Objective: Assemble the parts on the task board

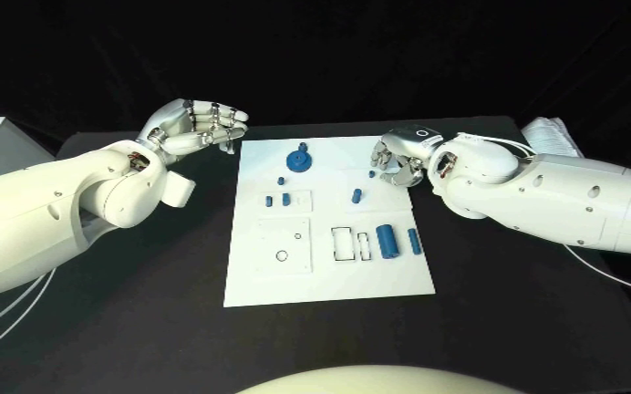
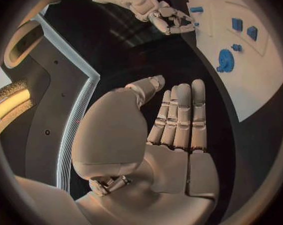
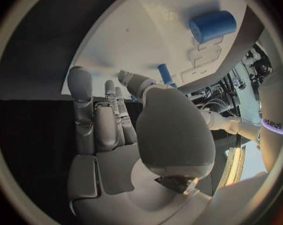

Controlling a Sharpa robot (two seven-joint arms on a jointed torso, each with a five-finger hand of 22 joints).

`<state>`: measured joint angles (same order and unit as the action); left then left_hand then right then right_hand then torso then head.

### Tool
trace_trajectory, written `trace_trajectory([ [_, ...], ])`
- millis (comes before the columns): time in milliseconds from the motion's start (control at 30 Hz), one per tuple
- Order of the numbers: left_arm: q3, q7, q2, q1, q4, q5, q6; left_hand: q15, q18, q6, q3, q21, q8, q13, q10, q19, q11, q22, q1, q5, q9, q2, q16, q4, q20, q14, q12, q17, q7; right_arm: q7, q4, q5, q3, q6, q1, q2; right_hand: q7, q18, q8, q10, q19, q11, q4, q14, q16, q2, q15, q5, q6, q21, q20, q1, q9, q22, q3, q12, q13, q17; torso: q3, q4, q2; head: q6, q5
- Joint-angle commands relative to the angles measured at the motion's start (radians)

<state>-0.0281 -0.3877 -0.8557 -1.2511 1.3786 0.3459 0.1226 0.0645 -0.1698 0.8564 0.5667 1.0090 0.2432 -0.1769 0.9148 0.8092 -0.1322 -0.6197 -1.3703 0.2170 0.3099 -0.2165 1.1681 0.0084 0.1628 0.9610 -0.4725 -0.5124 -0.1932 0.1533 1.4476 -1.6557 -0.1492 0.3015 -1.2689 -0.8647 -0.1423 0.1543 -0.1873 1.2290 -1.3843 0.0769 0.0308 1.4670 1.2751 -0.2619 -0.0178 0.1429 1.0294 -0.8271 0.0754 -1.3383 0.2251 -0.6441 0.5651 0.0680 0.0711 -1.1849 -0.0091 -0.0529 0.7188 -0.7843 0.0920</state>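
Note:
The white task board (image 1: pixel 329 271) lies in the middle of the black table. On it are a blue gear (image 1: pixel 300 159), a few small blue pegs (image 1: pixel 356 196), a thick blue cylinder (image 1: pixel 387 241) and a thin blue rod (image 1: pixel 413 241). My left hand (image 1: pixel 197 127) hovers off the board's far left corner, fingers apart and empty; the left wrist view shows the left hand (image 2: pixel 173 130) with nothing in it. My right hand (image 1: pixel 398 159) hangs over the board's far right edge, holding nothing. In the right wrist view the right hand (image 3: pixel 110 130) is near a peg (image 3: pixel 166 74) and the cylinder (image 3: pixel 211 26).
A white box (image 1: pixel 11 143) stands at the table's left edge and a pale crumpled thing (image 1: pixel 553 131) lies at the far right. Recesses and outlines (image 1: pixel 342 243) mark the board's near half. Bare black table (image 1: pixel 131 321) surrounds the board.

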Motion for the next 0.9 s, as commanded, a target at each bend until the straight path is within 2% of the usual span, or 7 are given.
trace_trajectory([
  [33,0.002,-0.040,-0.002,0.000,0.008,-0.068,0.000,0.001,-0.015,-0.010,-0.007,-0.003,0.007,-0.001,-0.006,0.004,-0.002,0.002,0.009,0.005,-0.001,0.003,0.006,0.000,0.000,0.003,-0.004,0.000,-0.001,0.017,-0.003,-0.040,0.000,0.001,0.004,0.009,-0.003,-0.008,0.005,-0.001,-0.005,0.001,0.003,0.056,0.007,-0.007,0.008,-0.003,0.005,-0.008,0.000,0.001,0.002,-0.004,0.007,-0.003,0.001,-0.003,0.0008,0.0009,0.001,0.000,0.000],
  [167,0.002,-0.039,-0.004,0.000,0.011,-0.071,0.001,0.001,-0.015,-0.010,-0.007,-0.003,0.007,-0.001,-0.006,0.004,-0.002,0.002,0.009,0.005,-0.001,0.003,0.006,0.000,0.000,0.003,-0.004,0.000,-0.001,0.014,-0.008,-0.034,-0.001,0.000,0.009,0.020,-0.003,-0.009,0.004,-0.001,-0.008,0.001,0.005,0.055,0.012,-0.004,0.008,-0.001,0.008,-0.017,0.000,0.002,0.004,-0.013,0.010,-0.002,0.001,-0.007,0.0011,0.0007,0.001,-0.001,0.001],
  [333,0.002,-0.032,-0.007,0.000,0.011,-0.072,0.011,0.001,-0.015,-0.010,-0.008,-0.003,0.009,-0.001,-0.009,0.008,-0.003,0.003,0.006,0.006,-0.001,0.008,0.009,-0.001,0.000,0.006,-0.007,-0.001,-0.002,0.003,-0.010,-0.013,-0.001,0.006,0.013,0.028,-0.002,-0.011,-0.003,0.009,-0.010,-0.001,0.012,0.052,0.029,0.012,0.007,0.018,0.019,-0.038,-0.001,-0.002,0.011,-0.037,0.026,0.000,0.002,-0.016,0.0028,0.0017,0.002,-0.003,-0.001],
  [567,0.003,-0.028,-0.007,0.000,0.012,-0.072,0.015,0.001,-0.015,-0.010,-0.008,-0.003,0.009,-0.002,-0.010,0.010,-0.003,0.003,0.005,0.006,-0.002,0.008,0.010,-0.001,0.000,0.007,-0.007,-0.001,-0.003,0.002,-0.030,-0.006,-0.003,-0.012,0.020,0.048,0.001,-0.011,-0.013,0.018,-0.008,-0.004,0.015,0.049,0.041,0.037,0.004,0.032,0.032,-0.052,-0.002,-0.007,0.021,-0.054,0.043,-0.001,0.002,-0.020,0.0020,0.0011,0.001,-0.005,0.000],
  [633,0.003,-0.026,-0.007,0.000,0.012,-0.072,0.014,0.001,-0.015,-0.010,-0.008,-0.003,0.009,-0.002,-0.010,0.010,-0.003,0.003,0.005,0.006,-0.002,0.008,0.010,-0.001,0.000,0.007,-0.007,-0.001,-0.003,0.005,-0.034,-0.007,-0.003,-0.017,0.023,0.053,0.001,-0.011,-0.014,0.019,-0.008,-0.005,0.015,0.049,0.043,0.041,0.004,0.031,0.033,-0.053,-0.002,-0.007,0.022,-0.056,0.046,-0.001,0.001,-0.020,0.0028,0.0008,0.002,-0.004,0.000],
  [700,0.003,-0.025,-0.007,0.000,0.012,-0.072,0.014,0.001,-0.015,-0.011,-0.008,-0.003,0.009,-0.002,-0.011,0.011,-0.003,0.003,0.004,0.006,-0.002,0.009,0.011,-0.002,0.000,0.007,-0.008,-0.001,-0.003,0.007,-0.041,-0.008,-0.004,-0.024,0.026,0.061,0.002,-0.011,-0.016,0.020,-0.005,-0.006,0.013,0.047,0.046,0.049,0.003,0.011,0.035,-0.057,-0.003,-0.011,0.026,-0.061,0.055,-0.002,0.001,-0.020,0.0030,0.0013,0.002,-0.004,0.000],
  [900,0.003,-0.019,-0.007,0.000,0.012,-0.071,0.012,0.001,-0.015,-0.012,-0.009,-0.003,0.009,-0.002,-0.012,0.011,-0.004,0.003,0.004,0.006,-0.002,0.009,0.011,-0.002,0.000,0.007,-0.008,-0.001,-0.004,0.017,-0.065,-0.015,-0.005,-0.037,0.032,0.080,0.003,-0.011,-0.019,0.021,-0.003,-0.006,0.013,0.047,0.048,0.059,0.003,0.007,0.038,-0.058,-0.002,-0.012,0.029,-0.063,0.062,-0.002,0.001,-0.019,0.0023,0.0015,0.002,-0.006,0.002],
])
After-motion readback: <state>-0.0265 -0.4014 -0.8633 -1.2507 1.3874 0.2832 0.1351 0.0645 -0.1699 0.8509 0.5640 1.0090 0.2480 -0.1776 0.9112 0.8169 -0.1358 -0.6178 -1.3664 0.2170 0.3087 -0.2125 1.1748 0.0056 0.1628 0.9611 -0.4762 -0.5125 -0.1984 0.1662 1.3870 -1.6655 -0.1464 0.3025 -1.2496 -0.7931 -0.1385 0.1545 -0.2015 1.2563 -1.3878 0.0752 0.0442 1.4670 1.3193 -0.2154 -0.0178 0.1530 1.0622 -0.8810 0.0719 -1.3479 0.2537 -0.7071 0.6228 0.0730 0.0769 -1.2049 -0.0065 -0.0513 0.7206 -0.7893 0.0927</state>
